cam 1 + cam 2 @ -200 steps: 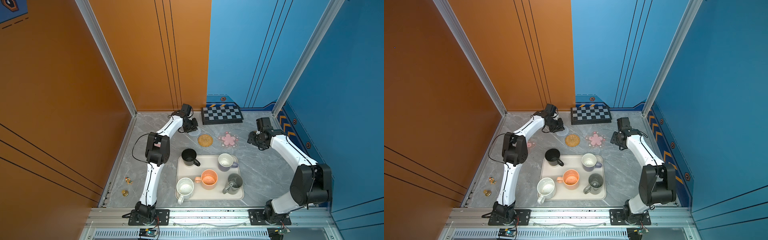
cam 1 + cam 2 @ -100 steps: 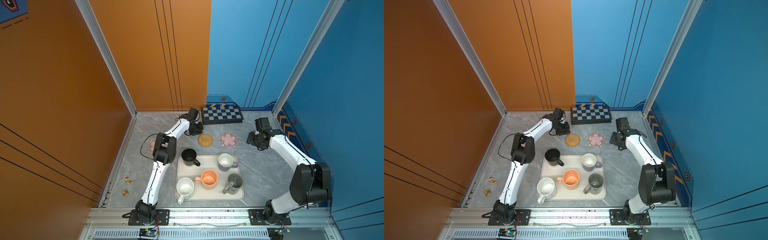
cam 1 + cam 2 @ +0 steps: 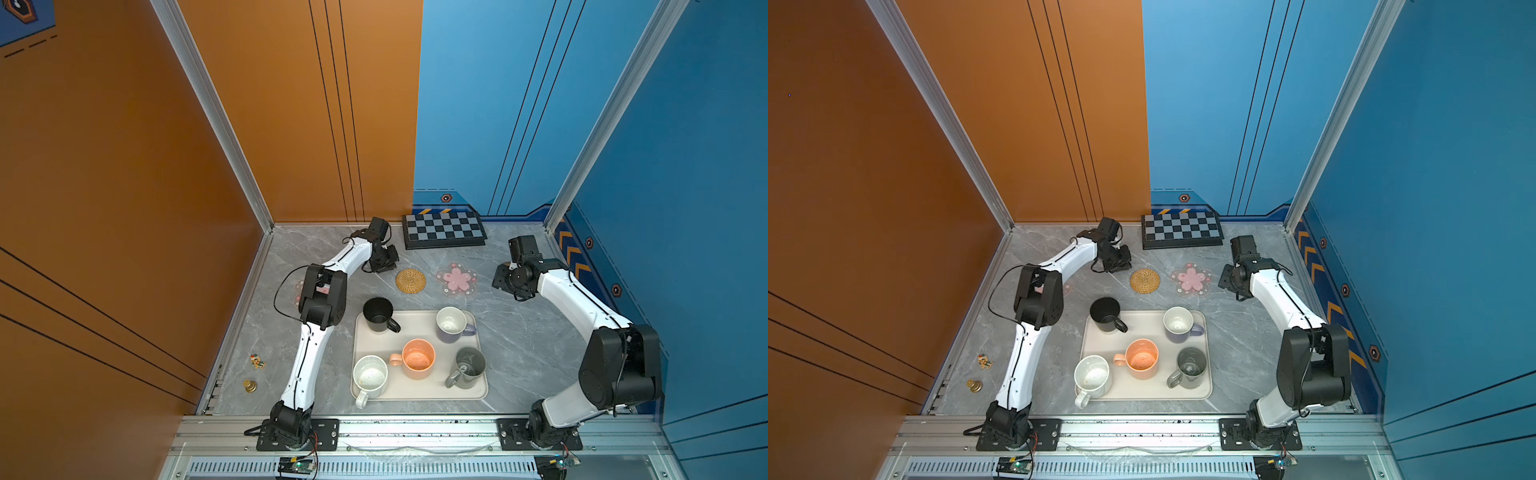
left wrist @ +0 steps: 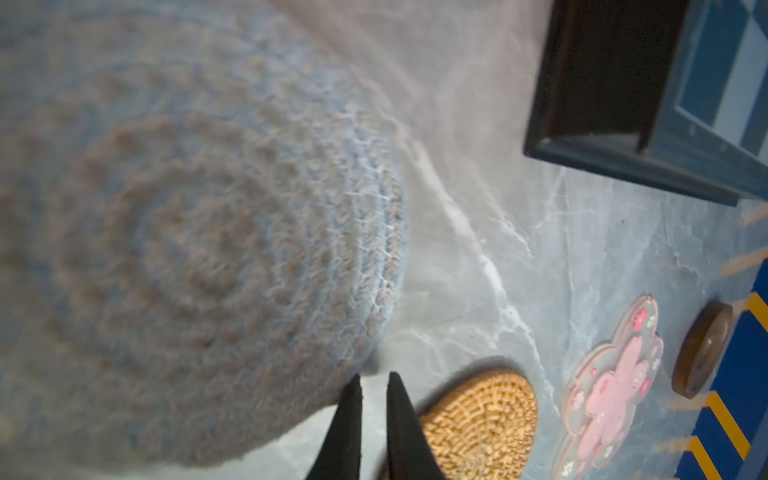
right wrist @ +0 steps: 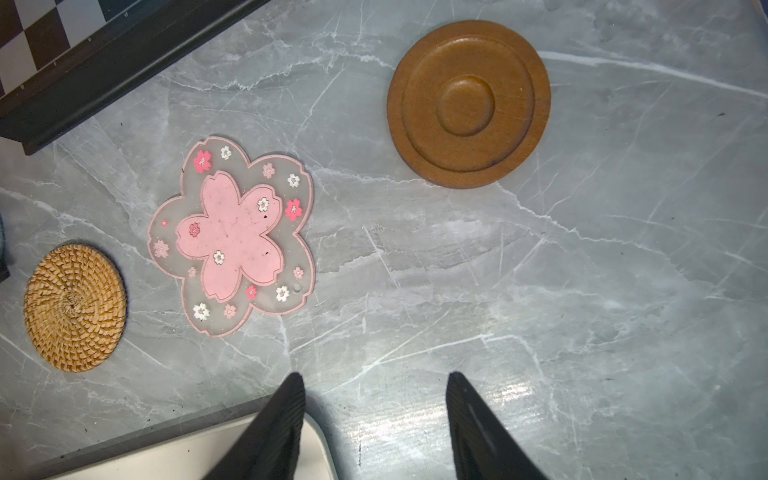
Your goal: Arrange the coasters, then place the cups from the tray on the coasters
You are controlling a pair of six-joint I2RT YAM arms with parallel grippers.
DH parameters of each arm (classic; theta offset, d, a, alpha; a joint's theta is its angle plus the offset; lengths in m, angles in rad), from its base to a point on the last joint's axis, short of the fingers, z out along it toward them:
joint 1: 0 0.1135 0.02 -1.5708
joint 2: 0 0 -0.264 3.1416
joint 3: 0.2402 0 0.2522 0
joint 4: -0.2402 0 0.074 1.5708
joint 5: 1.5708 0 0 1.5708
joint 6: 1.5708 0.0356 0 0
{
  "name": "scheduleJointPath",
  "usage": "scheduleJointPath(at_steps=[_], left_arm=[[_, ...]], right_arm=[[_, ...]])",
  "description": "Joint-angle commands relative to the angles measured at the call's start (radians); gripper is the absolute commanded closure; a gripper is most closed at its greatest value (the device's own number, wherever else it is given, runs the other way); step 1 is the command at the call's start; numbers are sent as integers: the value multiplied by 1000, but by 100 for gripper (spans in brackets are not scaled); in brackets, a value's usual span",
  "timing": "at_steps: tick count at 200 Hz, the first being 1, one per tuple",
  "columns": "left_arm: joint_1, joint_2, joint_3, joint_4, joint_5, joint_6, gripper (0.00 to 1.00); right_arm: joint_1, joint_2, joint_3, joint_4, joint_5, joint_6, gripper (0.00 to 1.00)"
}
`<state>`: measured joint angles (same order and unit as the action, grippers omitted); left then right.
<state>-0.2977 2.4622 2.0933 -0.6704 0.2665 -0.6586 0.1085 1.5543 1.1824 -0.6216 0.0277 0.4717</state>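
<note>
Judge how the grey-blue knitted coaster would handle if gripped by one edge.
The knitted coaster looks like soft coiled yarn, so it would probably sag rather than stay flat. Likely light. Its fuzzy, ribbed surface should resist slipping, and being flat, it shouldn't roll.

1. Left wall (image 3: 124,166) — flat orange panels crossed by thin dark lines.
2. Back wall — orange panel (image 3: 299,104) on the left half, blue panel (image 3: 478,104) on the right, both with narrow vertical dark stripes.
3. Right wall (image 3: 685,187) — deep blue, with orange chevron markings (image 3: 569,249) along its base.
4. Aluminium corner posts (image 3: 208,108) rise at an angle from the two rear corners.
5. Tabletop (image 3: 519,345) — grey marble-patterned surface with pale veins.
6. Front edge — an aluminium rail (image 3: 415,428) with a slotted strip below it.
7. Lighting is even and diffuse; shadows are soft.
</note>
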Motion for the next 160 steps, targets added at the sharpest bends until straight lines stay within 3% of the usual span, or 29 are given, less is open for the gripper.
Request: scheduleJointPath(at_steps=[1, 41, 101, 160], left_arm=[[59, -40, -38, -48, -66, 26, 84], [92, -140, -79, -49, 62, 84, 82], [247, -474, -468, -47, -33, 98, 71], [454, -665, -724, -47, -116, 101, 57]], right_arm=[[11, 11, 13, -36, 19, 13, 43], [19, 3, 17, -38, 22, 19, 42], [43, 0, 31, -40, 23, 22, 42], [77, 3, 42, -43, 30, 36, 43]])
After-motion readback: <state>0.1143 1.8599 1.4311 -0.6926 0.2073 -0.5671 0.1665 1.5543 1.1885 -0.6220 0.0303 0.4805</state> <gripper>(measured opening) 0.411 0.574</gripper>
